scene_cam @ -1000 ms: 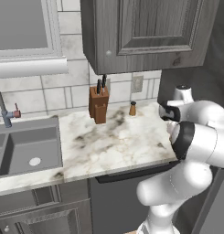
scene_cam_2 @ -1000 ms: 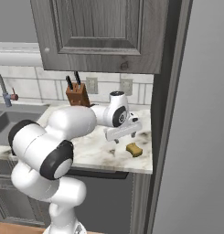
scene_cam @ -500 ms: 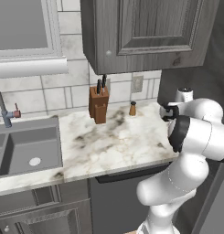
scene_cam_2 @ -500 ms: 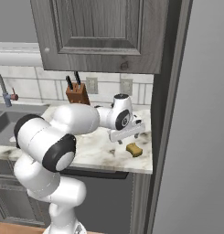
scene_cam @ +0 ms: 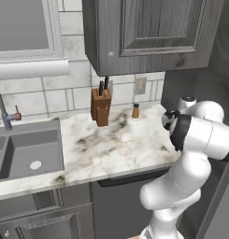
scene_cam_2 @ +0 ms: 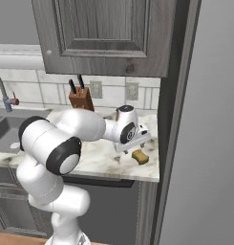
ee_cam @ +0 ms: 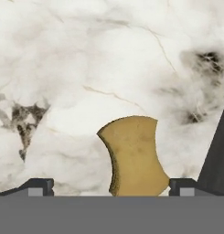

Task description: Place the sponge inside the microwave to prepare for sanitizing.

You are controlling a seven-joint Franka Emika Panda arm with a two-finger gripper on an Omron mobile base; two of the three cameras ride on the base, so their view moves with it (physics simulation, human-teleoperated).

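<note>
The gripper (ee_cam: pixel 111 186) stands with its jaws fully apart and nothing between them under load. In the hand view one dark tip sits on either side of the sponge (ee_cam: pixel 134 157), which lies flat on the marble counter (ee_cam: pixel 86 68); contact between pads and sponge cannot be confirmed. The right base view places the hand low over the counter's right end, with the sponge (scene_cam_2: pixel 140 156) just beside it, close to the front edge. Further back stand a knife block (scene_cam: pixel 100 106) and a small brown shaker (scene_cam: pixel 135 111), both well apart from the work.

Assessment: the approach is still under way, the grasp is not yet made. Closing, lifting, carrying to the microwave and depositing inside all remain outstanding.
</note>
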